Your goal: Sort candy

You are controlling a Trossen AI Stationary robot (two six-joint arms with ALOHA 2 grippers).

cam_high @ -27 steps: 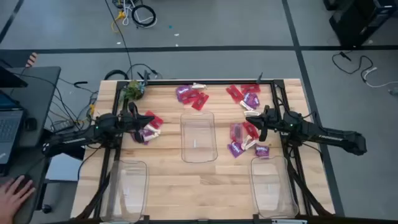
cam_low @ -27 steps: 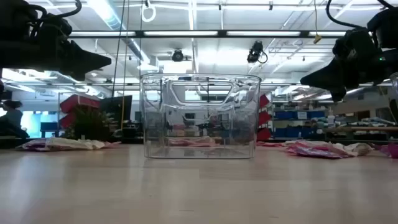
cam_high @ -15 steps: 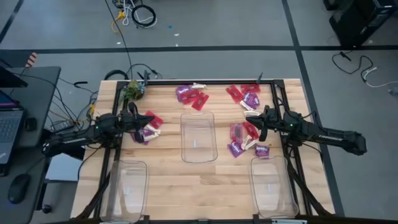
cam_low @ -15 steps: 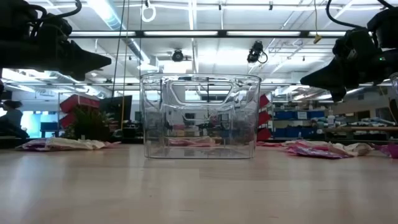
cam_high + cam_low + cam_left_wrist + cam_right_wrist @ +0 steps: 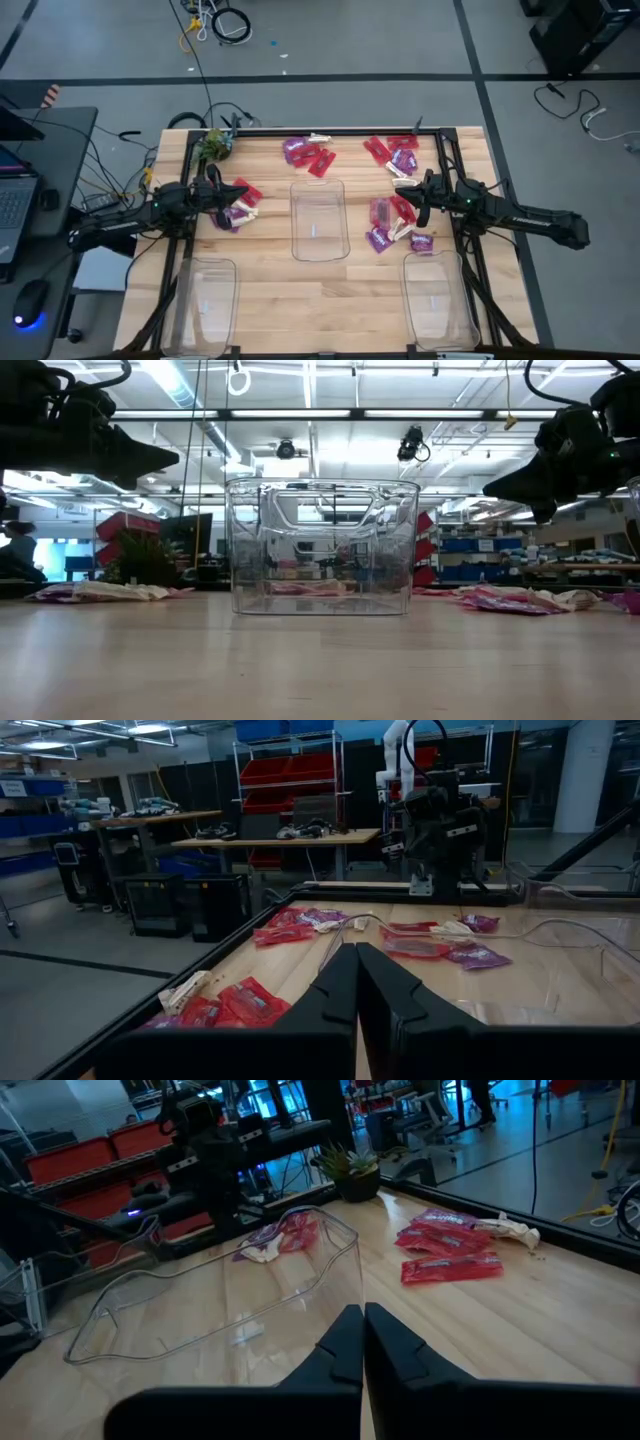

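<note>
Candy (image 5: pixel 388 218) sits in loose piles across the far half of the table (image 5: pixel 330 290) — none in the clear bins (image 5: pixel 318 218). Left gripper (image 5: pixel 222 198) hovers over the left pile, right gripper (image 5: pixel 412 198) over the right pile — both with fingers pressed together, holding nothing.

We're in a robotics lab/workshop: red storage bins on metal shelving (image 5: pixel 290 782), long workbenches (image 5: pixel 275 841), ceiling strip lights (image 5: pixel 330 414), grey concrete floor (image 5: pixel 350 40), open laptop on a side desk (image 5: pixel 12 205).
</note>
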